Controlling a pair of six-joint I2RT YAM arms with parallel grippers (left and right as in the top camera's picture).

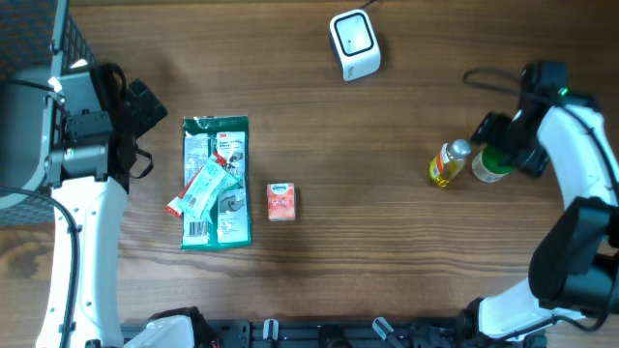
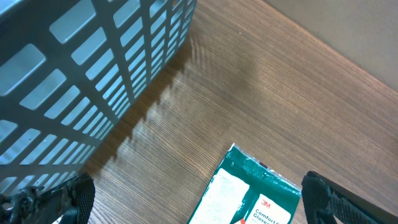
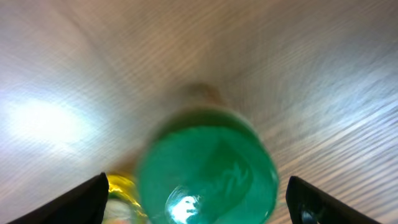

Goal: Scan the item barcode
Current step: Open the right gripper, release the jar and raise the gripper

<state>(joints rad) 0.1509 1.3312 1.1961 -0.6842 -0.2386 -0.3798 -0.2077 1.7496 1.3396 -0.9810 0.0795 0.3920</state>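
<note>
Right claw (image 3: 196,199) is straddling the green-capped bottle (image 1: 491,164) — spread wide, not pinching it.
Its arm is curving in from the right; a yellow bottle (image 1: 446,163) is standing just beside, the scanner (image 1: 354,43) well apart. Left claw (image 2: 199,208) is gaping, empty.

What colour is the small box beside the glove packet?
The small box is salmon pink, clearest in the overhead view.

Mock shop checkout, barcode scanner (image 1: 354,43), basket (image 2: 112,37)
</note>
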